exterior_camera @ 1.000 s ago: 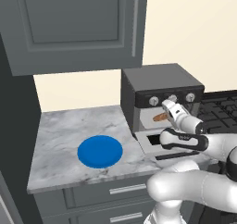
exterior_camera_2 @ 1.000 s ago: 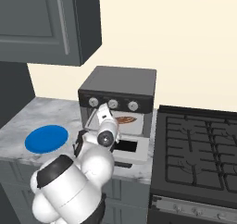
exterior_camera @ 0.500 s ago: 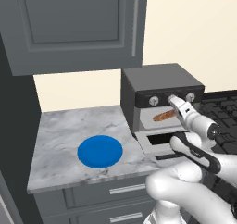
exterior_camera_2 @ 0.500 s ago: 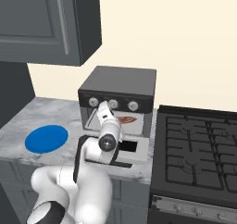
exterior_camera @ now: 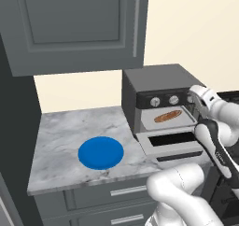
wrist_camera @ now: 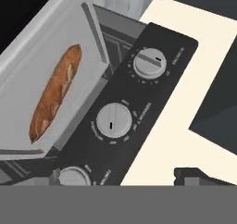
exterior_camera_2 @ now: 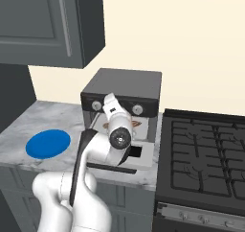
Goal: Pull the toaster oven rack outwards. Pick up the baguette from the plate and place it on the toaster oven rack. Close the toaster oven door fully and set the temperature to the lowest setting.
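Observation:
The toaster oven (exterior_camera: 154,85) stands on the counter with its door (exterior_camera: 172,145) folded down flat. The baguette (exterior_camera: 167,116) lies on the light-grey rack (exterior_camera: 183,121) inside the opening; the hand view shows the baguette (wrist_camera: 53,96) lengthwise on the rack (wrist_camera: 28,75). My gripper (exterior_camera: 195,99) hovers in front of the knob panel at its right end, open, with nothing between its fingers. Three knobs (wrist_camera: 149,63) run in a row just beyond the fingertips (wrist_camera: 194,174). The blue plate (exterior_camera: 101,152) is bare, left of the oven.
A black stovetop (exterior_camera_2: 206,152) adjoins the oven on the right. Grey wall cabinets (exterior_camera: 79,24) hang above the marble counter (exterior_camera: 70,131). My own forearm (exterior_camera: 217,141) crosses in front of the open door's right side.
My hand has shifted to the right along the knob panel, to its right end. Its jaws have spread wider. The baguette stays on the rack.

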### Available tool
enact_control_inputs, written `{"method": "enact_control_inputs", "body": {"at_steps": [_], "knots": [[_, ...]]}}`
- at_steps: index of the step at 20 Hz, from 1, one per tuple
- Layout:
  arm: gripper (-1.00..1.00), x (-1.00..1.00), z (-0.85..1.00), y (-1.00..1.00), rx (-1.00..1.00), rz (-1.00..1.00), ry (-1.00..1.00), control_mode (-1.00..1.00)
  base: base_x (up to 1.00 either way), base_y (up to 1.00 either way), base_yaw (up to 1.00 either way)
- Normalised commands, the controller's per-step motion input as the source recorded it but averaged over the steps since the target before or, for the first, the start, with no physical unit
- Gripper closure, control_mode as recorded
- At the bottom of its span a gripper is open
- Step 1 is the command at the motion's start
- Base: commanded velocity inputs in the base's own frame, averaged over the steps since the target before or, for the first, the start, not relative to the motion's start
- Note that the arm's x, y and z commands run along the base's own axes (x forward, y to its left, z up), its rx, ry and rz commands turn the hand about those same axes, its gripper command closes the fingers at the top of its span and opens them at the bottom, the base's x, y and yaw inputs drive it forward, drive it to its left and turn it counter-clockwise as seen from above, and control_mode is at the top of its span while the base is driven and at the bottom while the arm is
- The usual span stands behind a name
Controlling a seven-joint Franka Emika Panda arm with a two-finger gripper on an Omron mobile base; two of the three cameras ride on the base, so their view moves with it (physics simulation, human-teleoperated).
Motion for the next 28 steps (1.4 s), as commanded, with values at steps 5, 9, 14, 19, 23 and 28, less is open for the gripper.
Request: {"method": "enact_control_inputs", "body": {"at_steps": [5,9,14,19,23,28], "knots": [[-1.00,-0.35,0.04,-0.08,-0.29,0.13,0.27,-1.00,0.00,0.00,0.00],[-1.00,-0.19,-0.18,0.10,-0.42,0.36,0.25,-1.00,0.00,0.00,0.00],[-1.00,-0.18,-0.21,0.05,-0.29,0.34,0.16,-1.00,0.00,0.00,0.00],[-1.00,-0.08,-0.47,0.01,-0.05,0.13,0.03,-1.00,0.00,0.00,0.00],[-1.00,0.02,-0.70,0.23,-0.03,0.00,0.02,-1.00,0.00,0.00,0.00],[-1.00,0.11,-0.58,0.36,-0.06,0.00,0.09,-1.00,0.00,0.00,0.00]]}}
